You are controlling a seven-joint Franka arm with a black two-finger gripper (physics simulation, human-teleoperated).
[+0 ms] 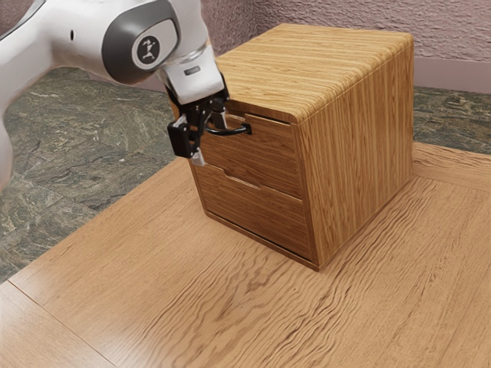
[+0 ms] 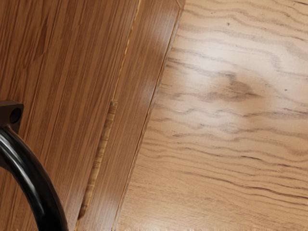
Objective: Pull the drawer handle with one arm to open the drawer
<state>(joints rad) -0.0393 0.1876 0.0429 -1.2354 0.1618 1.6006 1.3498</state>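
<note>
At the top drawer (image 1: 253, 157) of the cabinet (image 1: 322, 61), my gripper (image 1: 203, 132) hangs with fingers spread either side of the black handle (image 1: 238, 130), not yet clamped; the drawer front looks flush, so the grip and whole pull remain.

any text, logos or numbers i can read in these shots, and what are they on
No readable words or numbers anywhere.
joint cap on the arm: a small dark emblem on a white disc, a symbol rather than legible letters.
wooden drawer cabinet, black drawer handle, wooden table: plain, with no labels or signs.
</note>
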